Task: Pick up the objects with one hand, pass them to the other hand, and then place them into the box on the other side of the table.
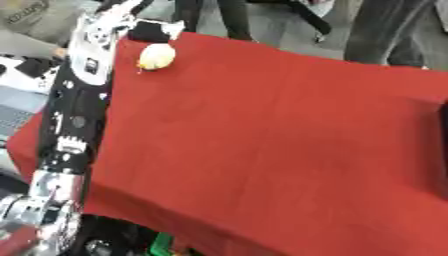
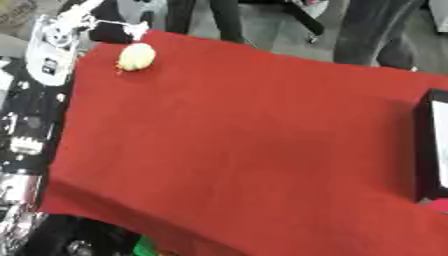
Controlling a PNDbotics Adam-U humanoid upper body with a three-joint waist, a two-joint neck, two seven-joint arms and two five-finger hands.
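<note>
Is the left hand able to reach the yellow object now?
Probably yes. The left hand is at the table's far left corner, right beside the yellow object on the red cloth, with nothing between them.

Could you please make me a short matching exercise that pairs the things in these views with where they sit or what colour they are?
Things:
1. yellow object
2. cloth
3. box
4. left arm

Descriptions:
a. red, covers the table
b. dark, at the table's right edge
c. lies on the cloth near its far left corner
d. black and silver, runs along the left side

Pairs: 1-c, 2-a, 3-b, 4-d
</note>
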